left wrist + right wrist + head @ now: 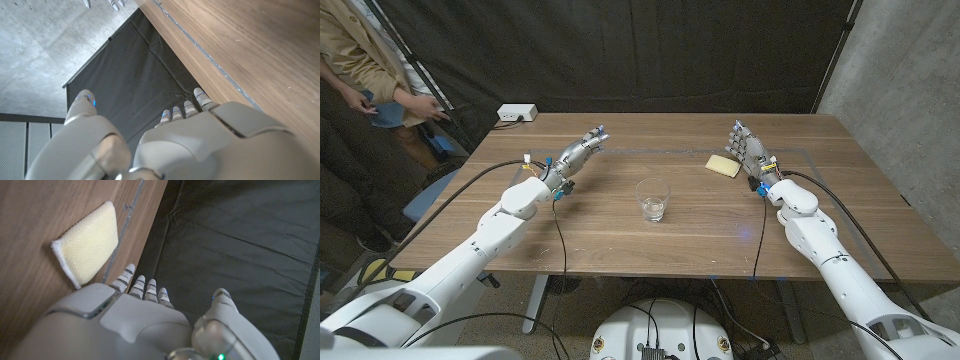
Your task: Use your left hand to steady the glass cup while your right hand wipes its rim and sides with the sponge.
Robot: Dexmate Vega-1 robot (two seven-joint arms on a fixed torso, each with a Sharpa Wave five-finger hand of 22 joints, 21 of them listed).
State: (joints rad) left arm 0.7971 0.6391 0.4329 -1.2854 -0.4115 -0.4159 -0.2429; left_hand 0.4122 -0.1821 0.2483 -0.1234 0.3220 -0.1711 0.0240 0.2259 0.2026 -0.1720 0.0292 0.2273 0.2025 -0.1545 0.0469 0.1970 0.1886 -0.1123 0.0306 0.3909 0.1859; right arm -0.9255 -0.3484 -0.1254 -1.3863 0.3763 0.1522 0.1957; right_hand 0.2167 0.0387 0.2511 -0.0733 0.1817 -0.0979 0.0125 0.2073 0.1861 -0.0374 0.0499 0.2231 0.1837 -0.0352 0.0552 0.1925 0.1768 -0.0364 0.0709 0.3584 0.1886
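Sponge lies just beside my empty, spread right hand; cup sits well off my empty left hand.

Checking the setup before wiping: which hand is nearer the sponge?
The right hand; the yellow sponge lies just beside it, while the left hand is across the table.
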